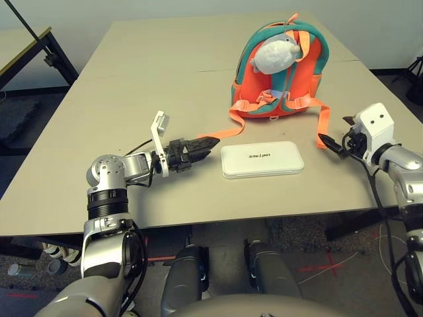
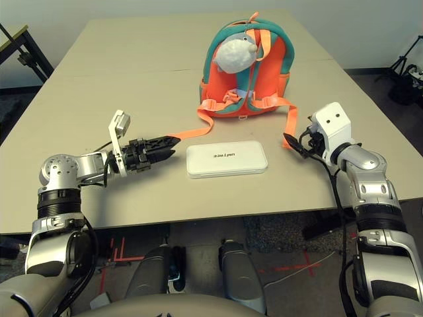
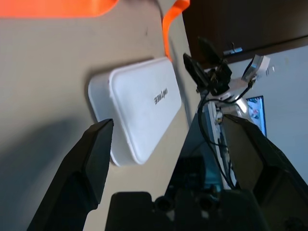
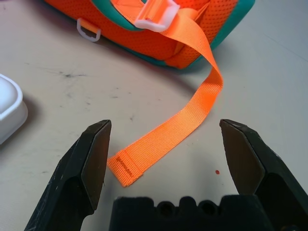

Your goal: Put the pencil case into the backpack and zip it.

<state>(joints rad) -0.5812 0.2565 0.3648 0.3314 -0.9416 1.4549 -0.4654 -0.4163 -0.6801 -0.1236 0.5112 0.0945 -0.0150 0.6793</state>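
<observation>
The white pencil case (image 1: 262,159) lies flat near the front middle of the table, its printed side up. Behind it the orange and teal backpack (image 1: 277,72) stands upright with its straps facing me and a grey-white plush fish (image 1: 274,54) on top. My left gripper (image 1: 213,144) is open, its tips just left of the case and apart from it; the left wrist view has the case (image 3: 144,108) ahead between the fingers. My right gripper (image 1: 335,131) is open to the right of the case. It hovers by the loose end of an orange strap (image 4: 127,168), holding nothing.
Another orange strap (image 1: 231,129) trails from the backpack toward the case's left end. A black-framed side table (image 1: 26,39) stands at the far left. The tan table (image 1: 132,86) has bare room on its left half; its front edge runs just below the case.
</observation>
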